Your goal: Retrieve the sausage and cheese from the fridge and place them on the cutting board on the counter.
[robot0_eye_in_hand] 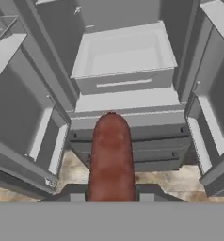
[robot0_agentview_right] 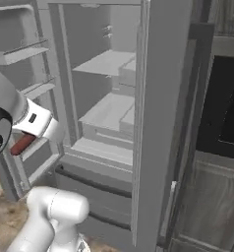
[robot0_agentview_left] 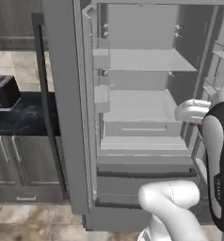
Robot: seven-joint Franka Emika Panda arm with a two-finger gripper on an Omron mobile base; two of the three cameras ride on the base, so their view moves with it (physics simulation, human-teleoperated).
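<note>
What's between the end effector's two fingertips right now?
The dark red-brown oblong sausage sits clamped between the end effector tips in the hand view, pointing toward the open grey fridge.

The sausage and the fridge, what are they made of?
The sausage looks like meat in a smooth skin: dark red-brown, rounded at the end, with a faint mottled sheen. It sits in the pincer. The fridge seems to be painted or brushed metal outside, flat matte grey, with pale shelves inside that could be plastic; the rendering leaves that open.

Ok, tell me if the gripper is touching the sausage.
Touching: in the hand view the sausage rises from between the gripper fingertips, pressed against both.
</note>
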